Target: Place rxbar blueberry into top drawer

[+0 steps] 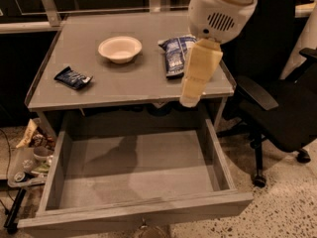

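The rxbar blueberry (73, 78), a small flat dark-blue wrapper, lies on the left side of the grey table top (124, 86). The top drawer (133, 209) stands pulled out below the table, and its plain grey bottom holds nothing. My arm comes in from the top right as a white joint (223, 9) with a cream link hanging down. My gripper (190, 99) is at the link's lower end, above the table's front right edge and far to the right of the bar.
A white bowl (120, 48) sits at the table's middle back. A blue-and-white chip bag (174, 53) lies to its right, partly behind my arm. A black office chair (277, 103) stands on the right. Clutter (29, 157) lies on the floor at the left.
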Available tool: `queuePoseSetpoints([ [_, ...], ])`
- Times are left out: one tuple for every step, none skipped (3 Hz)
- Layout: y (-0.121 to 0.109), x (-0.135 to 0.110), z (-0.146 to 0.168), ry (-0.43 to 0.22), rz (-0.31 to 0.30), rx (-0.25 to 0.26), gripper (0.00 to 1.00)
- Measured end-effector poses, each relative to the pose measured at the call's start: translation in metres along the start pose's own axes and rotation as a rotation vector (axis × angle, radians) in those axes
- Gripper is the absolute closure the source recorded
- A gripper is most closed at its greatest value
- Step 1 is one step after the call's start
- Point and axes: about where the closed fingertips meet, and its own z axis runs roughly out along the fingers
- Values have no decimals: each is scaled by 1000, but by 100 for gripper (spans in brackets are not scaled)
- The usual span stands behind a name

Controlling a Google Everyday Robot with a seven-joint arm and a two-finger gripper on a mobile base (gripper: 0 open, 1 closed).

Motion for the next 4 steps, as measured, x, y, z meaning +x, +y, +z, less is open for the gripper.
queuePoseSetpoints([
  [-1, -6, -2, -11, -7, 9, 0],
  [-8, -21, 7, -76, 17, 23, 0],
  [-38, -55, 18, -117, 49, 40, 0],
  [-64, -103, 30, -121, 31, 46, 0],
])
